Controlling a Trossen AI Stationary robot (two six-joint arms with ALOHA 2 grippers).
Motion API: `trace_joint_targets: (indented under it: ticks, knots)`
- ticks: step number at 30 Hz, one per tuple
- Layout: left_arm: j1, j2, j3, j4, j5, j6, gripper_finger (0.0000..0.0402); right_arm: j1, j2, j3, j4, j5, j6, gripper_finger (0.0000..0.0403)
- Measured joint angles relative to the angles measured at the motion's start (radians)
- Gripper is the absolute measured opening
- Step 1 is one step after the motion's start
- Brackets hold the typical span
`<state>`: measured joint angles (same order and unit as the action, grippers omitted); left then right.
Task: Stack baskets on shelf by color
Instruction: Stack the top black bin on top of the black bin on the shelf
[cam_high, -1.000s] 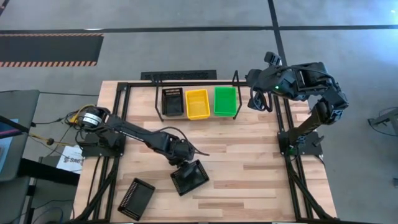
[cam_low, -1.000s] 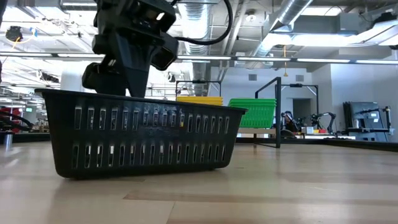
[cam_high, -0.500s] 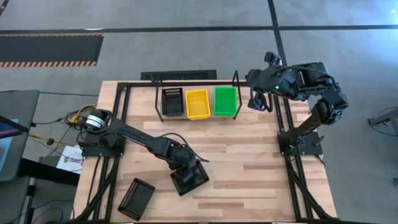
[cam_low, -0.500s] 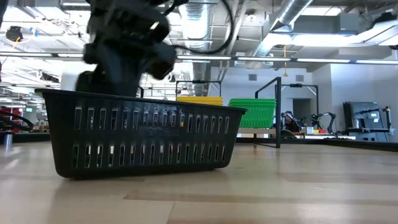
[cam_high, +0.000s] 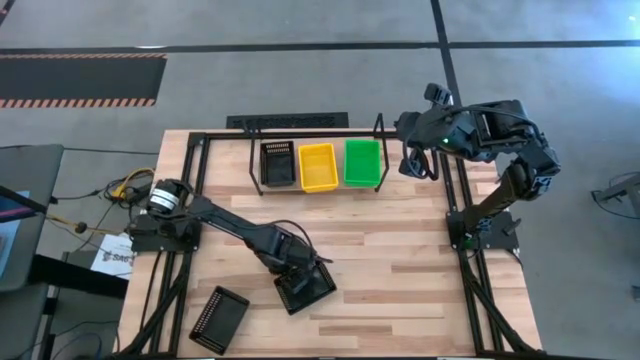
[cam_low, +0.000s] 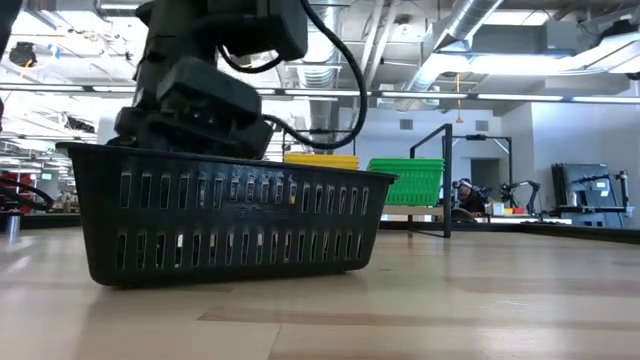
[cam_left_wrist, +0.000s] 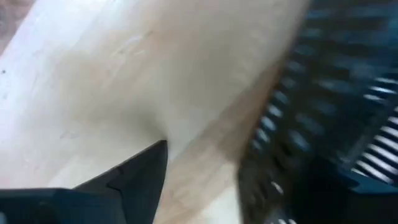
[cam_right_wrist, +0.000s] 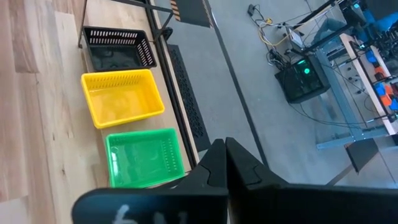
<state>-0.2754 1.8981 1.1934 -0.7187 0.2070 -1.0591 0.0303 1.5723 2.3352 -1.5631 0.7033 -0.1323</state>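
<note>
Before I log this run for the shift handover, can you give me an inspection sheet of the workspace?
Surface: wooden table, bare board across the middle.
Job's things: the shelf at the far edge holds a black basket stack, a yellow stack and a green stack; two loose black baskets, one under the left arm, another at the near left corner.
Clutter: nothing seen.
End effectors: left end effector open, over the loose basket's rim; right end effector shut, waiting beside the shelf.
Cables: a bundle at the left arm's base.
Surroundings: grey floor, striped mat.
</note>
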Motion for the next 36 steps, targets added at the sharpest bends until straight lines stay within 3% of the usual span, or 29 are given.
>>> trace_joint_targets:
  ticks: [6,11,14,20,25,30,36]
  knots:
    - [0.018,0.007,-0.001,-0.019,0.012,0.0,0.021,0.0,0.0,0.0,0.0,-0.001,0.0,0.0004]
    - [0.037,0.007,-0.003,-0.029,0.015,0.02,0.0095,0.0,0.0,0.0,0.001,0.0,0.001,0.0005]
    - [0.039,0.006,-0.001,-0.022,-0.044,0.033,0.002,0.0,0.0,0.0,0.001,0.0,0.001,0.0005]
    - [0.05,0.005,0.046,-0.04,-0.14,0.045,0.0002,0.0,0.0,0.0,0.001,0.0,0.001,0.0004]
    - [0.066,-0.051,0.149,-0.168,-0.199,0.039,0.0,0.0,0.0,0.0,0.0,0.002,-0.003,0.0004]
    - [0.067,-0.15,0.286,-0.427,-0.408,-0.045,0.0,-0.022,-0.002,0.0,-0.002,0.003,-0.017,0.0002]
    - [0.077,-0.294,0.412,-0.736,-0.689,-0.353,0.0,-0.076,-0.003,0.0,0.0,0.095,-0.034,0.0001]
